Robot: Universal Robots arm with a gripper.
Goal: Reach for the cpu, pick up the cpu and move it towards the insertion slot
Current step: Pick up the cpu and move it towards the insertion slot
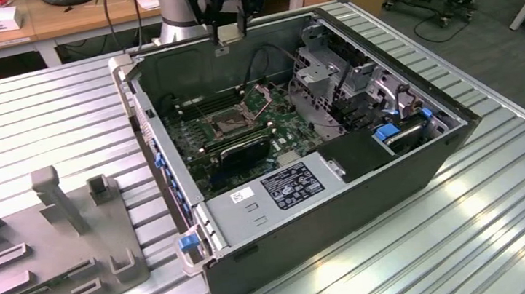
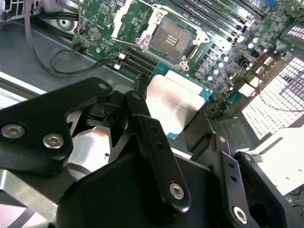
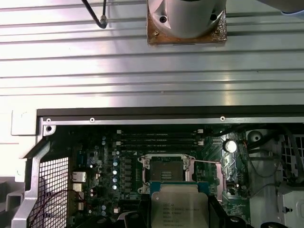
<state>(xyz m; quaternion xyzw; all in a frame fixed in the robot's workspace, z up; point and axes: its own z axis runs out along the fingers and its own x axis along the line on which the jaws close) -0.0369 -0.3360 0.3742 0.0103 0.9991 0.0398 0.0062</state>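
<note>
Metal fingers [image 2: 152, 137] of the gripper [image 1: 227, 32] are seen closed on the cpu [image 2: 176, 102], which is held between them at their tips. In the exterior view the gripper hangs at the top centre of the frame, above the far rim of the open computer case [image 1: 365, 187], and the cpu shows as a small pale square at its lower end, clear of the motherboard [image 1: 241, 131] below.

In the second wrist view the cpu sits at the frame's centre, its silvery lid facing the camera and its blue-green edge visible along the upper and right sides; one black finger crosses in front of its lower left part, and a second finger lies at its right. The insertion slot [image 2: 172, 34] is found in the upper centre of that frame (a silver frame around a dark square), apart from the cpu, with a narrow strip of board lying between them.

In the first wrist view the cpu [image 3: 179, 206] is at the bottom centre, overlapping the lower edge of the insertion slot [image 3: 165, 168].

In the exterior view a grey plastic tray [image 1: 44, 250] rests on the ribbed metal table [image 1: 505, 224] at the lower left, well apart from the gripper.
</note>
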